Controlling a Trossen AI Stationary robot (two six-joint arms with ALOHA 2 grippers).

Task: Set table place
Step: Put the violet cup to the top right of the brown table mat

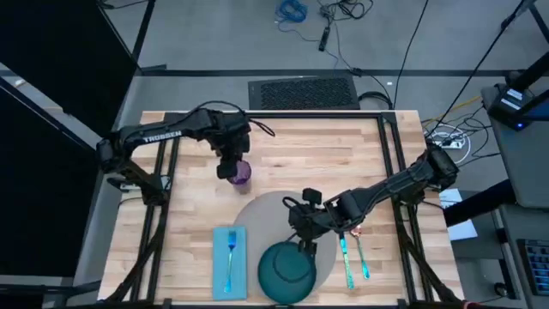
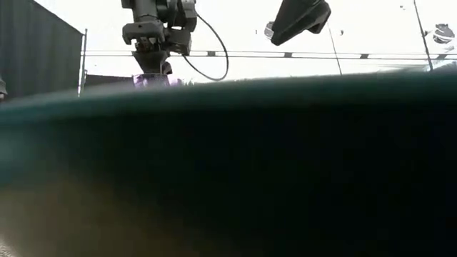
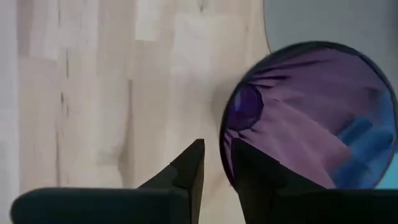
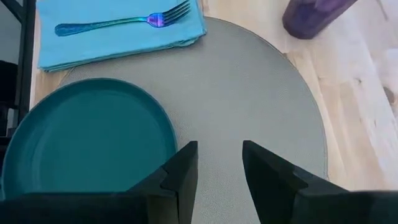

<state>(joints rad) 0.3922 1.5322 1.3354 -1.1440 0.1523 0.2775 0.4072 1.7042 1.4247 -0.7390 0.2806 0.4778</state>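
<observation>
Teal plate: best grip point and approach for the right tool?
Take the teal plate by its raised rim on the side facing the open right tool, from straight above, one finger inside. It lies flat on the mat, so only the rim offers hold.

bare mat (image 4: 261, 93) open beside plate (image 4: 87, 137), cup (image 1: 241, 173) blocking mat's far edge

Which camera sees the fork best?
The right wrist view: the fork lies whole and close on the blue napkin. The high view shows it small on the napkin. The low and left wrist views do not show it.
</observation>
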